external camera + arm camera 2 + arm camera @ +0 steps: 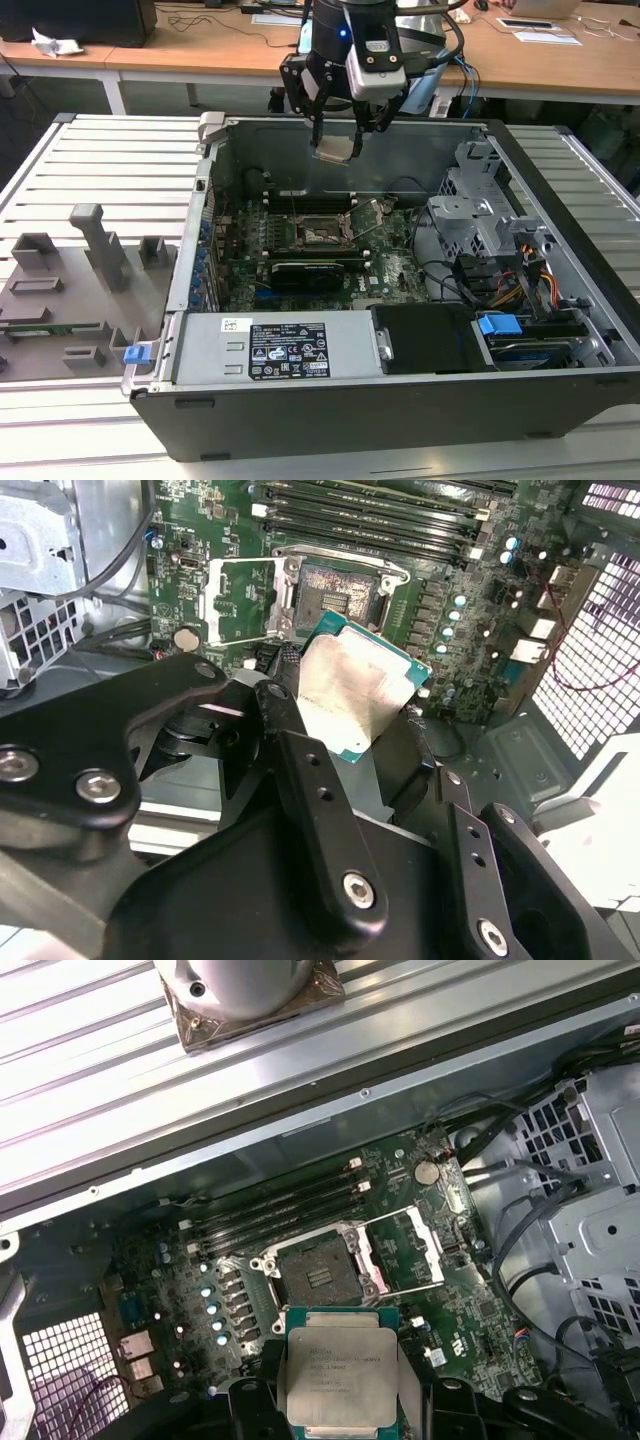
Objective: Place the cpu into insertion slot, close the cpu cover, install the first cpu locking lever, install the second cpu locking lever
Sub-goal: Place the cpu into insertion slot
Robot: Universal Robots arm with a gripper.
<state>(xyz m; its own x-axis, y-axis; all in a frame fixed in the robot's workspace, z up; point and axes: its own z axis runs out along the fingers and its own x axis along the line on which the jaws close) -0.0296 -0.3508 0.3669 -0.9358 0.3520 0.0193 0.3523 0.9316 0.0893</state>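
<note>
We see an open computer case (300, 410) lying on a slatted metal worktop (110, 160). A labelled power supply (280, 350) sits along its near wall, a long black card (315, 272) beyond it on the green motherboard (395, 265). A grey drive cage (480, 215) stands at the exterior view's right, grey fixtures (95, 250) at its left, a wooden desk (200, 55) far behind.

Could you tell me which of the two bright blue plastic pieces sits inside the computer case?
The blue piece by the orange cables, at the exterior view's right; the other blue piece sits outside the case, at that view's left.
</note>
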